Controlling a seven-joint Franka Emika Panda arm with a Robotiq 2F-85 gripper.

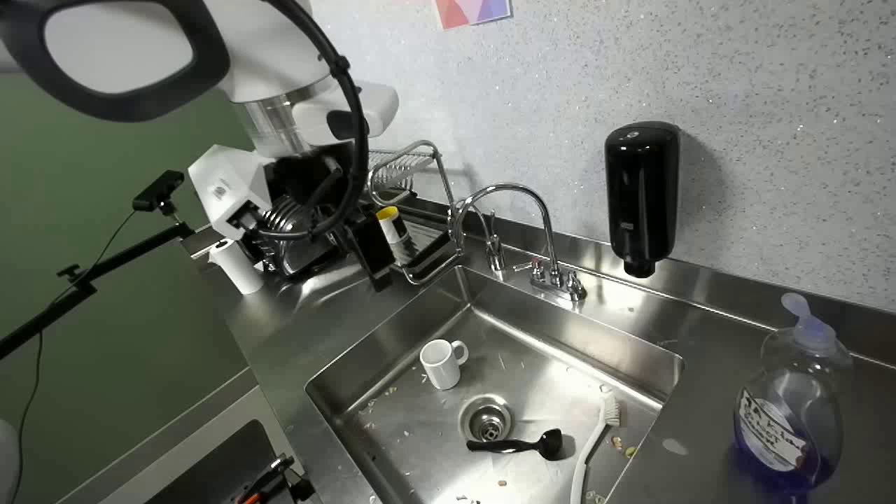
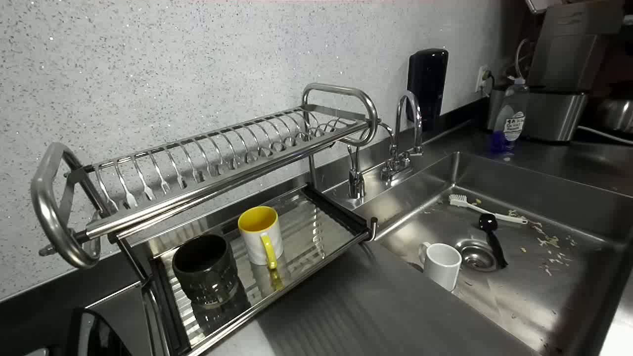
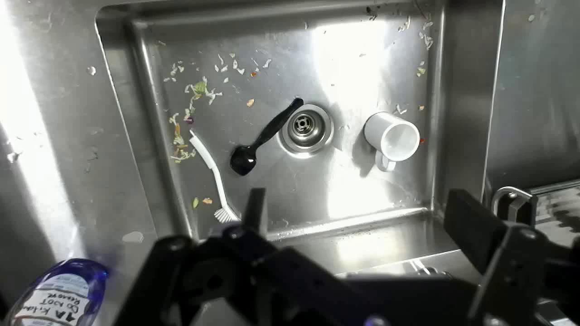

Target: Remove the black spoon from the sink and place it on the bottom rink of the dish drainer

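Note:
The black spoon (image 1: 514,446) lies on the floor of the steel sink (image 1: 574,339), with its handle end beside the drain. It also shows in an exterior view (image 2: 492,240) and in the wrist view (image 3: 273,128). The chrome dish drainer (image 2: 222,179) has an upper wire tier and a lower tray (image 2: 316,212); the arm partly hides it in an exterior view (image 1: 413,166). My gripper (image 3: 358,199) is open and empty, well above the sink. In an exterior view the gripper (image 1: 371,252) hangs in front of the drainer, apart from the spoon.
A white mug (image 1: 441,364) and a white brush (image 3: 213,170) lie in the sink with food scraps. A yellow-lined mug (image 2: 259,235) and a dark mug (image 2: 205,269) stand on the lower tray. The faucet (image 1: 542,210), dispenser (image 1: 642,196) and soap bottle (image 1: 791,406) are around the sink.

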